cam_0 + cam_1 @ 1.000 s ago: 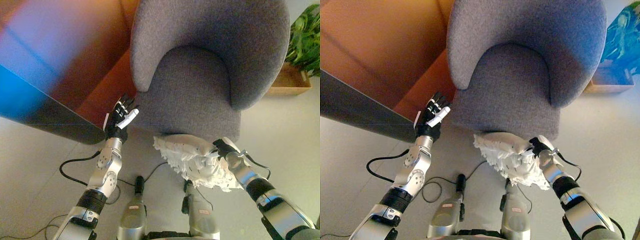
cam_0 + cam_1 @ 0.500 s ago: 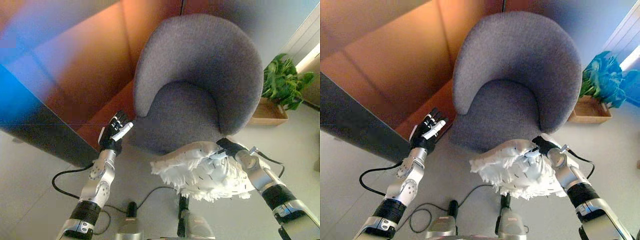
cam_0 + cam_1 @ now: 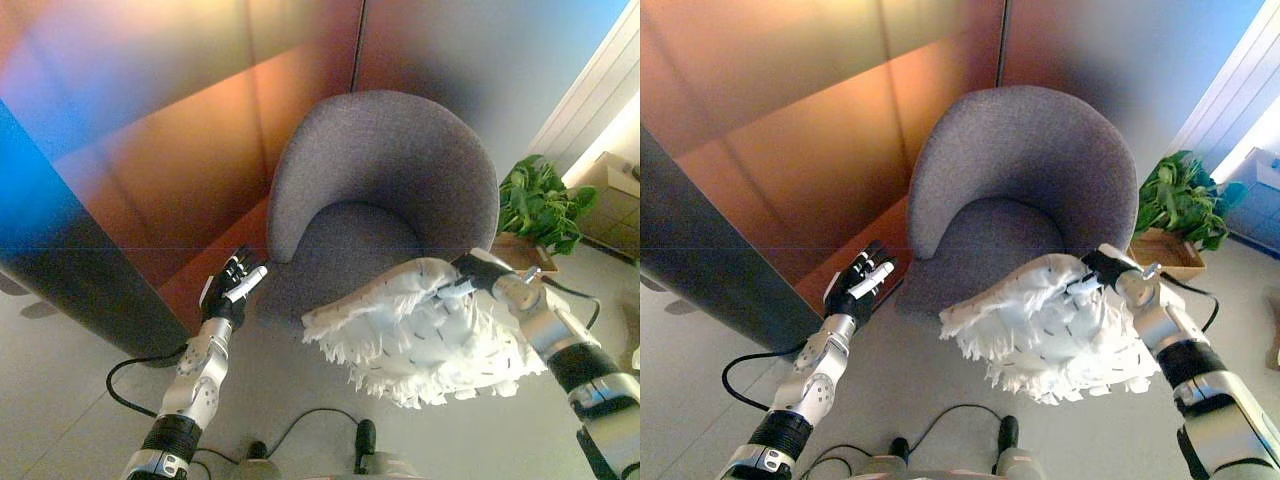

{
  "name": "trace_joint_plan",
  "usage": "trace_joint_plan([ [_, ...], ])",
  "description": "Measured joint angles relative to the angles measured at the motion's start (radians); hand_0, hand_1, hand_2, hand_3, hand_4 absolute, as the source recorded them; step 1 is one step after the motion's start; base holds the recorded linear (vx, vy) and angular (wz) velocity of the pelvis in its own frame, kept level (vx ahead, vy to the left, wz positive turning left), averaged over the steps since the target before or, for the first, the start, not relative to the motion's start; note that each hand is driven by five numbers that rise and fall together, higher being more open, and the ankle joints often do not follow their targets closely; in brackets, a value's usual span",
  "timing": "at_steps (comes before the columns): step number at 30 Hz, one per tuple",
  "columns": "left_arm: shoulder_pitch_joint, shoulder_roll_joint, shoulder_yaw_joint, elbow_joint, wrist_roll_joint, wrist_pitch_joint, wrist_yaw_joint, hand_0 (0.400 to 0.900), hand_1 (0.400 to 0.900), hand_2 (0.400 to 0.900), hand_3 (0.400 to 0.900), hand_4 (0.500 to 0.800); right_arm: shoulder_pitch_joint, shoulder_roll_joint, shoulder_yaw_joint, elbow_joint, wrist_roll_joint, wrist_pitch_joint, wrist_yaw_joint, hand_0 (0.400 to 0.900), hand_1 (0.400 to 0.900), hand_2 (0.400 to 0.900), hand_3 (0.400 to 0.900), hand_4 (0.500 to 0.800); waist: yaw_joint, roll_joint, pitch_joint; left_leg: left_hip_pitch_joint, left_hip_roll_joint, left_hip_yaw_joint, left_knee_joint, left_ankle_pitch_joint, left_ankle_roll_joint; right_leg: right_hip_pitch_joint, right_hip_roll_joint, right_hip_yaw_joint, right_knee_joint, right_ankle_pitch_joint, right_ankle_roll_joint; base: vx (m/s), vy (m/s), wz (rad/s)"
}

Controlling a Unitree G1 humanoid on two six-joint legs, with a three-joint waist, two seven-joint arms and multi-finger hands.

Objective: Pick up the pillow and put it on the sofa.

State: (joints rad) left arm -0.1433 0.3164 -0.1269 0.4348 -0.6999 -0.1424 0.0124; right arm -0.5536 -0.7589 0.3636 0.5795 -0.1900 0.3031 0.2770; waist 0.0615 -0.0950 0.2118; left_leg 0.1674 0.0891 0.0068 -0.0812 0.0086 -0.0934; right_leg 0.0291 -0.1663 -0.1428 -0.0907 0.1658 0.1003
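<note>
A white shaggy pillow [image 3: 420,330] hangs in the air in front of the grey round armchair [image 3: 385,190], below the seat's front edge. My right hand [image 3: 478,274] is shut on the pillow's upper right edge, close to the chair's right arm; it also shows in the right eye view [image 3: 1106,270]. My left hand [image 3: 232,291] is open and empty, held up left of the chair's front corner, apart from the pillow [image 3: 1050,330].
A wood-panelled wall [image 3: 150,170] stands behind and to the left of the chair. A potted green plant [image 3: 540,205] in a wooden box sits on the floor to the right of the chair.
The camera has tilted up and the whole picture has shifted. My right hand has lifted the pillow up off the floor toward the chair seat. My left hand has stayed open beside the chair.
</note>
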Motion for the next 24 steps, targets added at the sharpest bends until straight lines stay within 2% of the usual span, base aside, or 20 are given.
trace_joint_plan([
  [5, 0.024, 0.002, -0.006, 0.001, -0.001, 0.001, -0.026, 0.900, 0.900, 0.900, 0.900, 0.800, -0.175, -0.044, 0.069, 0.154, 0.033, -0.002, -0.001, 0.400, 0.400, 0.400, 0.400, 0.500, 0.028, 0.001, -0.007, -0.001, 0.001, -0.006, 0.000, 0.001, -0.002, 0.004, 0.000, -0.007, 0.000, 0.001, -0.003, 0.07, -0.001, 0.17],
  [10, 0.058, 0.012, -0.014, 0.003, -0.005, 0.001, -0.050, 0.900, 0.900, 0.900, 0.900, 0.800, -0.284, -0.046, 0.111, 0.278, 0.039, -0.004, -0.001, 0.400, 0.400, 0.400, 0.400, 0.500, 0.042, 0.004, -0.028, -0.006, 0.001, -0.036, 0.000, 0.003, -0.004, 0.019, -0.002, -0.040, 0.000, -0.005, -0.004, 0.06, 0.004, 0.17],
  [15, 0.062, 0.028, -0.058, 0.003, -0.006, 0.001, -0.083, 0.900, 0.900, 0.900, 0.900, 0.800, -0.306, -0.047, 0.125, 0.345, 0.038, -0.011, -0.001, 0.400, 0.400, 0.400, 0.400, 0.500, 0.081, 0.008, -0.032, -0.015, 0.002, -0.055, 0.001, 0.006, -0.008, 0.022, -0.003, -0.061, 0.000, -0.008, -0.004, 0.03, 0.007, 0.14],
  [19, 0.066, 0.040, -0.068, 0.003, -0.010, 0.001, -0.104, 0.900, 0.900, 0.900, 0.900, 0.800, -0.307, -0.041, 0.147, 0.390, 0.039, -0.034, -0.004, 0.400, 0.400, 0.400, 0.400, 0.500, 0.113, 0.008, -0.032, -0.033, 0.005, -0.069, 0.001, 0.010, -0.013, 0.019, -0.002, -0.081, 0.003, -0.010, -0.004, -0.07, -0.078, 0.11],
  [22, 0.062, 0.056, -0.086, 0.002, -0.014, 0.000, -0.109, 0.900, 0.900, 0.900, 0.900, 0.800, -0.313, -0.036, 0.163, 0.414, 0.040, -0.043, -0.041, 0.400, 0.400, 0.400, 0.400, 0.500, 0.131, 0.004, -0.030, -0.070, 0.005, -0.086, 0.007, 0.018, -0.017, -0.007, 0.002, -0.088, 0.003, -0.008, -0.006, -0.31, -0.124, 0.02],
  [24, 0.046, 0.083, -0.110, 0.002, -0.014, -0.005, -0.110, 0.900, 0.900, 0.900, 0.900, 0.800, -0.354, -0.013, 0.206, 0.454, 0.040, -0.042, -0.114, 0.400, 0.400, 0.400, 0.400, 0.500, 0.136, -0.008, -0.022, -0.127, 0.008, -0.090, 0.029, 0.021, -0.022, -0.054, 0.006, -0.088, 0.004, 0.003, -0.014, -0.39, -0.086, -0.08],
])
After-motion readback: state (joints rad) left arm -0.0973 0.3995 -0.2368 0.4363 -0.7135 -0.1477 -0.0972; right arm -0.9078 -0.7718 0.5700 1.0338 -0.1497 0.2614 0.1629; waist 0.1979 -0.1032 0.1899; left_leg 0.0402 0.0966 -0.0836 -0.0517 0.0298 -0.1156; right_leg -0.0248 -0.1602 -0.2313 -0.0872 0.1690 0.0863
